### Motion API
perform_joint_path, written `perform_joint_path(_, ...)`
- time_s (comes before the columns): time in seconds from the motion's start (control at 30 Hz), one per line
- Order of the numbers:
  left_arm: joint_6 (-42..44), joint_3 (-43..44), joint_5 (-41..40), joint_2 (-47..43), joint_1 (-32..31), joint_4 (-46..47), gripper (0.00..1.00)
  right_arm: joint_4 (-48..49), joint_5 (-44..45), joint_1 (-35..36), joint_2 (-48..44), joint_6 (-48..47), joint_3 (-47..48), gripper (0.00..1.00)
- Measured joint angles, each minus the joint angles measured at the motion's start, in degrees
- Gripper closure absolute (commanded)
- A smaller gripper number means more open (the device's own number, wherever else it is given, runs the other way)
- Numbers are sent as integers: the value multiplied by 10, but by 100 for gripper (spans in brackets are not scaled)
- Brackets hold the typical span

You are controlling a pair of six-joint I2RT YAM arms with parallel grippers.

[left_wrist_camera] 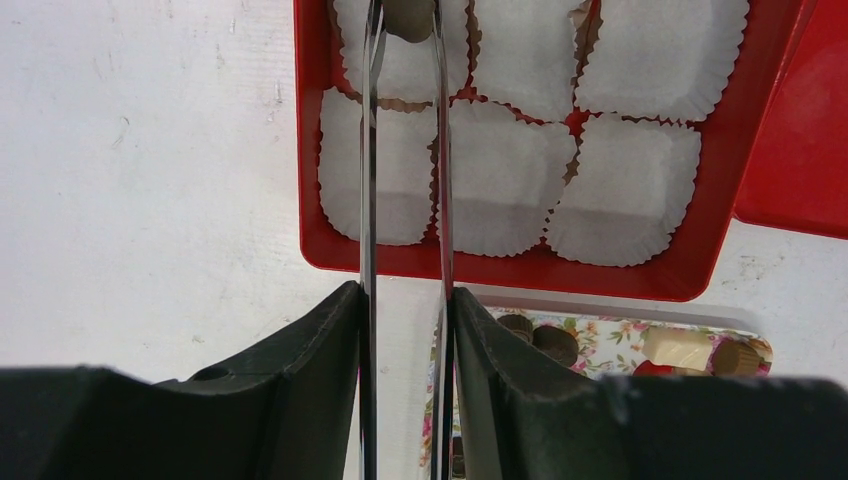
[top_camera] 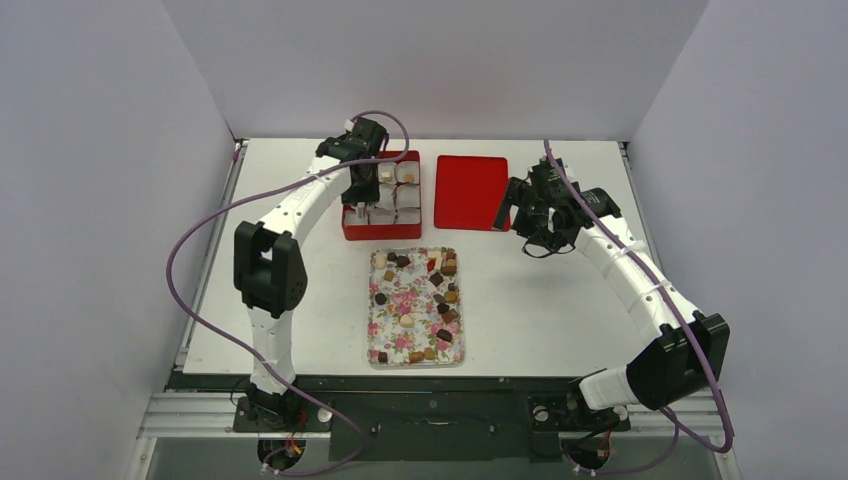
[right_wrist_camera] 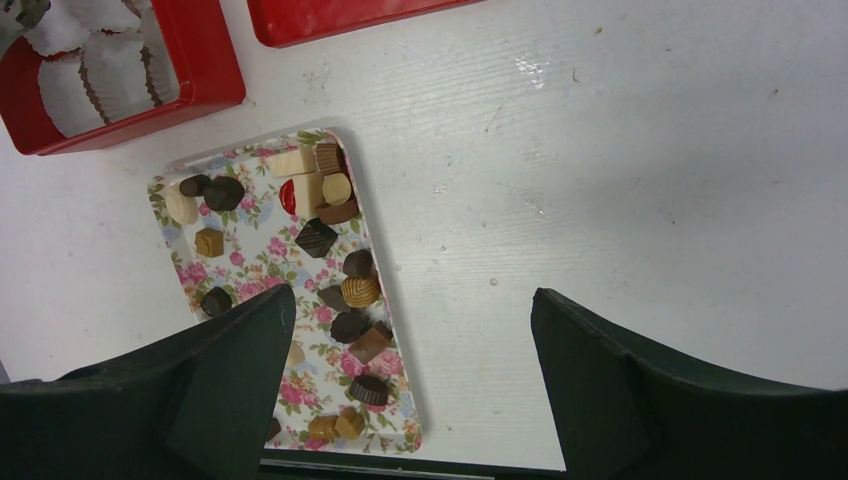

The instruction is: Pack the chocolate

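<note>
Chocolate pieces [top_camera: 445, 268] in dark brown, tan and cream lie scattered on a floral tray [top_camera: 385, 345], also seen in the right wrist view as chocolate pieces [right_wrist_camera: 316, 238]. My left gripper [left_wrist_camera: 405, 295] is shut on thin metal tongs [left_wrist_camera: 370, 150]. The tong tips pinch a brown chocolate [left_wrist_camera: 408, 18] over a white paper cup in the red box [left_wrist_camera: 520, 265]. From above, the left gripper [top_camera: 360, 190] hangs over the red box [top_camera: 378, 232]. My right gripper [right_wrist_camera: 410, 310] stands open and holds nothing, above bare table right of the tray [right_wrist_camera: 260, 255].
The red box holds several white paper cups [left_wrist_camera: 625, 185]; a few at the back hold pieces [top_camera: 385, 175]. A flat red lid [top_camera: 470, 192] lies right of the box, beside my right gripper [top_camera: 520, 215]. White walls enclose the table.
</note>
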Motion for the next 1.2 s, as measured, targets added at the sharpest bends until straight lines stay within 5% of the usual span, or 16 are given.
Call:
perform_joint_path(0.77, 12, 70, -1, -10, -5, -29, 61, 1, 0, 0, 0, 0, 8, 17)
perform_joint_path(1.2, -24, -73, 17, -220, -94, -57, 60, 0, 0, 0, 0, 0, 8, 17)
